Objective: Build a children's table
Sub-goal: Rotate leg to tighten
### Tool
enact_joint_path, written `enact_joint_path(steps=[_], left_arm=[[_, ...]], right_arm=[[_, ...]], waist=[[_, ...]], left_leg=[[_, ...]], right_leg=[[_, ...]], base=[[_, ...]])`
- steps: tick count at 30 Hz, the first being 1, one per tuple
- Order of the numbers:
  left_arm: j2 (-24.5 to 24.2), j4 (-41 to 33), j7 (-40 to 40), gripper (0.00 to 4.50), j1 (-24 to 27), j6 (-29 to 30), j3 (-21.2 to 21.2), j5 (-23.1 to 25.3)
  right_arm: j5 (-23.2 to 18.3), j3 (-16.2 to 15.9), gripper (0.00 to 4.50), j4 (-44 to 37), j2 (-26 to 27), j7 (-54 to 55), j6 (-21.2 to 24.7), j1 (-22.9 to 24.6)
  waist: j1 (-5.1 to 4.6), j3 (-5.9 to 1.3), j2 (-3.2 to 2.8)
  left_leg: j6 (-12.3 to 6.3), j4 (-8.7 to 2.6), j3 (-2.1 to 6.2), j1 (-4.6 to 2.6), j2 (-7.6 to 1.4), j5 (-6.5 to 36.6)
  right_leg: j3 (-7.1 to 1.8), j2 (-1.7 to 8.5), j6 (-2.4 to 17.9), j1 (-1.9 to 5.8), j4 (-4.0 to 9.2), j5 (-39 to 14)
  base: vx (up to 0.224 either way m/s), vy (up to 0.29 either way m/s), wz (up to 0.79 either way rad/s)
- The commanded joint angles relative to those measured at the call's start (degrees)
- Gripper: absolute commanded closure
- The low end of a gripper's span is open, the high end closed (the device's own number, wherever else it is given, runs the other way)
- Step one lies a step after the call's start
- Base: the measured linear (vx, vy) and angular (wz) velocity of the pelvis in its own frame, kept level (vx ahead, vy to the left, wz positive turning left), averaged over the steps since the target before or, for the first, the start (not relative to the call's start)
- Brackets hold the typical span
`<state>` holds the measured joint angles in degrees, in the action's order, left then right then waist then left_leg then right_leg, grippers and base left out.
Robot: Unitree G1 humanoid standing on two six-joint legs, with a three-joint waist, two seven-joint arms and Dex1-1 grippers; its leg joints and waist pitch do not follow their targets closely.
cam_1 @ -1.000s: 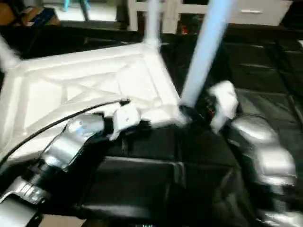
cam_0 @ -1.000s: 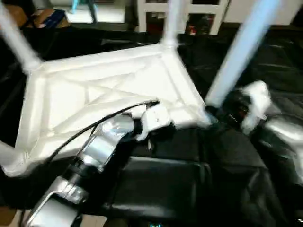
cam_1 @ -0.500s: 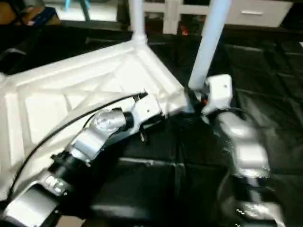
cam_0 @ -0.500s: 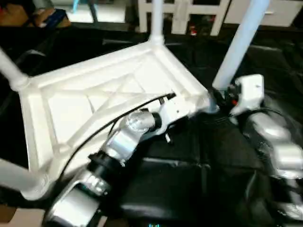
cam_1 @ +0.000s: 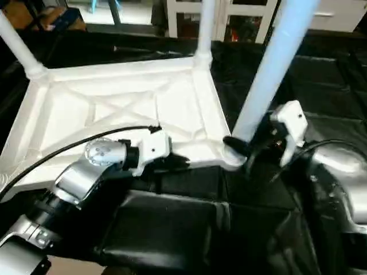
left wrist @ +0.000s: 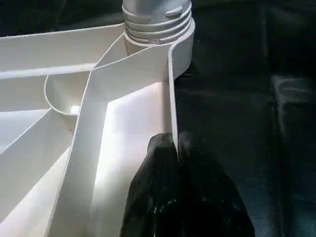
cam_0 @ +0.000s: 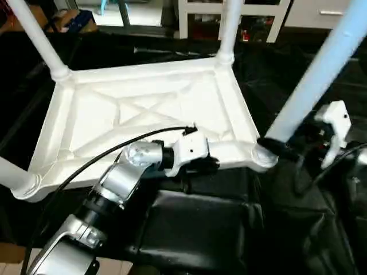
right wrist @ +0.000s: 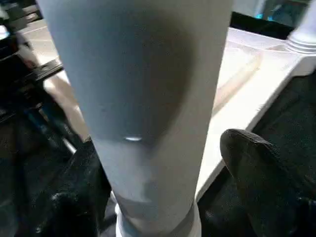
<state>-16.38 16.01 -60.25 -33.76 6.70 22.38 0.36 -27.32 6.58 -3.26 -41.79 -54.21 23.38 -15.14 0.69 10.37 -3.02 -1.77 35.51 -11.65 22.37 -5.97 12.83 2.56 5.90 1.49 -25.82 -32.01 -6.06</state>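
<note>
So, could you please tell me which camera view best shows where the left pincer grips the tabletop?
The left wrist view: the black fingers pinch the tabletop's thin rim wall close up, near a threaded leg. The eye views show the left pincer at the near rim, the contact hidden.

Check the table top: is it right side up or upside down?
Upside down. The table top's X-ribbed underside faces up, and legs rise from its corner sockets.
</note>
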Motion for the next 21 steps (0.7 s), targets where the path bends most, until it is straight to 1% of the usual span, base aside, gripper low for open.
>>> enact_joint_path(steps=[1,3,4,7,9,12,14,16,19,20,21], left_arm=[[-0.44,-0.26,-2.7,4.5,1.74,0.15,1.08,-1.32],[-0.46,-0.39,-2.71,4.5,1.75,0.24,1.11,-1.37],[-0.46,-0.55,-2.68,4.5,1.72,0.37,1.14,-1.41],[-0.51,-0.83,-2.68,4.5,1.66,0.67,1.16,-1.34],[-0.54,-0.86,-2.66,4.5,1.68,0.63,1.16,-1.26],[-0.64,-0.91,-2.7,4.5,1.71,0.63,1.15,-1.17],[-0.72,-0.76,-2.4,4.5,1.72,0.51,1.21,-0.89],[-0.72,-0.85,-2.19,4.5,1.81,0.55,1.31,-0.74],[-0.66,-0.99,-1.71,4.5,1.83,0.69,1.44,-0.43],[0.01,-1.11,0.19,4.5,1.43,1.71,1.52,0.5],[0.21,-1.11,0.7,4.5,1.29,2.0,1.53,0.75]], right_arm=[[1.26,0.06,1.01,0.91,-1.43,-1.2,-1.17,1.09],[1.57,-0.36,1.01,1.09,-1.68,-1.53,-1.41,1.25],[1.88,-0.79,1.26,1.35,-1.95,-2.1,-1.75,1.49],[2.29,-1.27,1.39,2.1,-2.19,-2.95,-1.99,1.72],[1.93,-1.11,1.63,2.15,-2.02,-3.19,-1.67,1.69],[1.44,-0.88,1.82,2.35,-1.71,-3.68,-1.25,1.54],[1.62,-0.81,2.04,2.64,-1.28,-2.78,-0.98,1.43],[2.01,-0.88,2.17,2.9,-0.77,-1.48,-0.63,1.34],[2.74,-1.16,2.45,3.45,0.29,1.08,0.47,0.96],[4.96,-2.06,2.51,4.81,2.46,6.34,2.45,-0.06],[5.54,-2.26,2.54,5.18,2.99,7.66,2.95,-0.34]], waist=[[0.11,-4.53,1.48],[0.14,-4.57,1.45],[0.12,-4.59,1.54],[0.08,-4.58,1.54],[0.04,-4.56,1.56],[0.02,-4.51,1.54],[-0.03,-4.5,1.56],[-0.07,-4.45,1.59],[-0.19,-4.33,1.49],[-0.27,-4.27,1.43],[-0.68,-4.14,1.5]], left_leg=[[-9.33,-5.21,3.31,-1.13,-6.81,7.74],[-9.34,-5.19,3.34,-1.17,-6.83,7.57],[-9.34,-5.21,3.34,-1.2,-6.85,7.38],[-9.9,-5.14,3.4,-1.04,-6.81,6.98],[-10.06,-5.13,3.42,-1.01,-6.79,7.03],[-9.89,-5.19,3.47,-1.04,-6.83,7.5],[-9.81,-5.2,3.47,-1.05,-6.83,7.46],[-9.74,-5.23,3.45,-1.04,-6.81,7.72],[-9.29,-5.32,3.48,-1.04,-6.77,8.38],[-8.8,-5.41,3.51,-1.03,-6.78,9.02],[-8.02,-5.57,3.7,-0.66,-6.7,9.61]], right_leg=[[-2.69,4.2,15.44,3.6,3.1,-18.77],[-2.69,4.18,15.28,3.54,3.09,-18.9],[-2.69,4.14,15.25,3.53,3.11,-18.74],[-2.67,4.21,15.36,3.62,3.07,-18.44],[-2.63,4.16,15.26,3.6,3.11,-18.85],[-2.62,4.14,14.93,3.56,3.22,-19.88],[-2.63,4.14,14.86,3.54,3.22,-19.87],[-2.64,4.17,14.71,3.52,3.29,-20.28],[-2.66,4.14,14.39,3.39,3.45,-21.45],[-2.65,4.1,14.09,3.34,3.53,-22.45],[-2.48,3.97,13.69,3.41,3.47,-23.54]], base=[[0.0,0.0,0.0],[0.0,0.0,0.0],[0.0,0.0,0.0],[0.0,0.0,0.0],[0.0,0.0,0.0],[0.0,0.0,0.0],[0.0,0.0,0.0],[0.0,0.0,0.0],[0.0,0.0,0.0],[0.0,0.0,0.0],[0.0,0.0,0.0]])
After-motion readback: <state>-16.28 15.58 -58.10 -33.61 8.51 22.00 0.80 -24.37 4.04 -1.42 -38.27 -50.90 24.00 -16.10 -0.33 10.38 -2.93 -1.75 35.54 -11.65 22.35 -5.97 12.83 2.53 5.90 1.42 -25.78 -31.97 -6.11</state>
